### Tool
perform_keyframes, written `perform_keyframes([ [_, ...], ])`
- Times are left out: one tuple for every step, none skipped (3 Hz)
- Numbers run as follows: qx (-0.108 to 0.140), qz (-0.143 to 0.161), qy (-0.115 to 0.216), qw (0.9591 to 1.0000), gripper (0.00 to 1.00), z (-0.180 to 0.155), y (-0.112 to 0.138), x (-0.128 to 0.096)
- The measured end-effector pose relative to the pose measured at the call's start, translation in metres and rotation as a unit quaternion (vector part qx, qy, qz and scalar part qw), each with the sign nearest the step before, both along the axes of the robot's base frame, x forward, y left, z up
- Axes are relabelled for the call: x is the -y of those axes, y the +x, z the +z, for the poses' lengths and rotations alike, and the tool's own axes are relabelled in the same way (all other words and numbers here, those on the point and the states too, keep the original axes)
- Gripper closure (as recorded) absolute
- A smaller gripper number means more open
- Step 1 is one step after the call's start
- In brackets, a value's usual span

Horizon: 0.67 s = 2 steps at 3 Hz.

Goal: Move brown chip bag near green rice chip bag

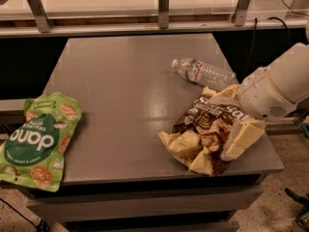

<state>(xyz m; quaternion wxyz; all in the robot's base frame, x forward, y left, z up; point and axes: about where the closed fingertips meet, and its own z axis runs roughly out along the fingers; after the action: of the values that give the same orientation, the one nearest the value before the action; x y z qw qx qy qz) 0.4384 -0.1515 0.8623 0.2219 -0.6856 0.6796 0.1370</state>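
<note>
- The white arm's cream-fingered end effector (219,122) is at the right edge, fingers spread wide astride the bag's right side, gripping nothing.
- The crumpled, glossy dark brown and cream chip bag (203,134) lies near the front right corner of the flat grey surface (125,81).
- A clear plastic water bottle (203,73) lies just behind; a careless sweep could roll it.
- The bright green rice chip pouch (38,139) overhangs the left edge, well apart. A loose pinch on slick foil may drop the bag midway.

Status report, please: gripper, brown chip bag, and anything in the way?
Gripper open, straddling right end of brown chip bag. Bag lies on table, green rice chip bag far left. Water bottle behind, off the path.
</note>
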Motion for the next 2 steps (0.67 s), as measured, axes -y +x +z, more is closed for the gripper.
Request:
perform_keyframes([
  [0.020,0.020,-0.006,0.9996,0.49,0.0024,-0.0048,-0.0054],
  [0.031,0.029,-0.022,0.9989,0.72,0.0040,-0.0085,-0.0081],
])
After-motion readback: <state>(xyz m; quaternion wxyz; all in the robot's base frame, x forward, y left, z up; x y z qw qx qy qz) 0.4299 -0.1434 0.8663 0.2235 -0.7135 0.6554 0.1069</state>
